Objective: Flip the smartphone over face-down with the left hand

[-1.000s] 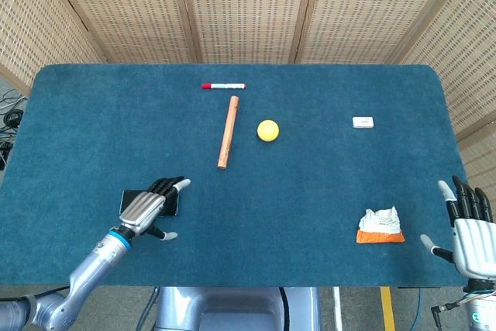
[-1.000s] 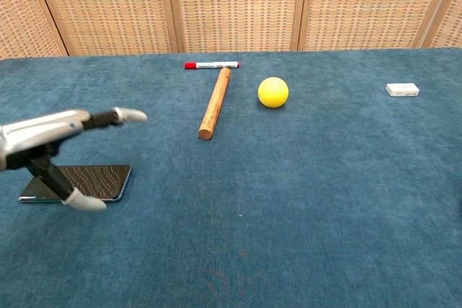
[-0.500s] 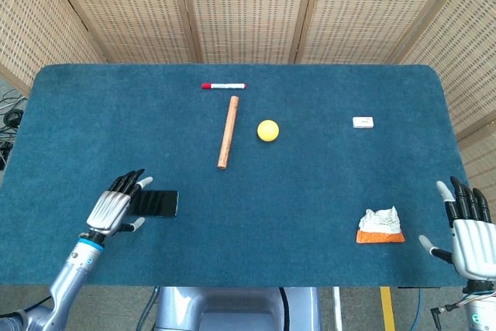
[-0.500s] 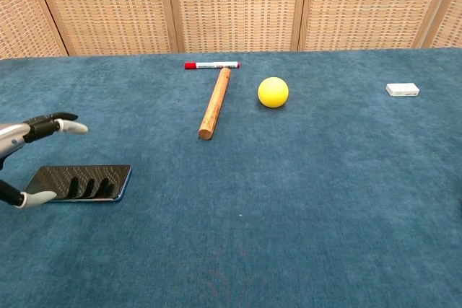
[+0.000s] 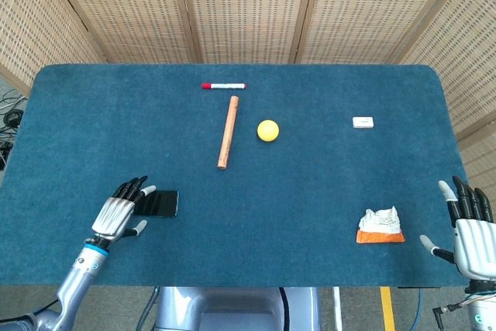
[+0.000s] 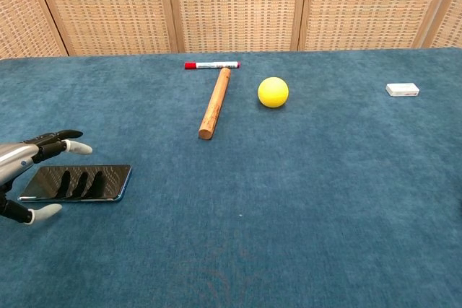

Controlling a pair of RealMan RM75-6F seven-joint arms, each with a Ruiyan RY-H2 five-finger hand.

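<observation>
A: Far left, what shows of the left hand [image 5: 120, 213]?

B: In the head view it hovers at the left end of the smartphone [image 5: 159, 204], its fingers [image 5: 133, 188] apart and holding nothing. In the chest view the hand [image 6: 22, 155] is cut off by the frame's left edge, so only part of its back, the fingers and thumb show.

A: And the smartphone itself?

B: It lies flat on the blue table [image 5: 325, 184], near the front left, its glossy dark side up. The chest view shows the fingers mirrored in that surface [image 6: 76, 182]. Whether that side is the screen cannot be told. In the head view the hand covers its left end.

A: Further right?

B: A wooden stick [image 5: 228, 132] lies lengthwise toward the back, a red-capped marker [image 5: 223, 85] just beyond its far end, and a yellow ball [image 5: 268, 130] near the stick's right. A small white block [image 5: 363, 122] sits well apart to the right, too small to identify.

A: The front right?

B: A crumpled white and orange thing [image 5: 380, 226], seen only in the head view. The right hand [image 5: 469, 226] is at the table's corner, fingers apart and empty, partly cut off by the frame.
</observation>
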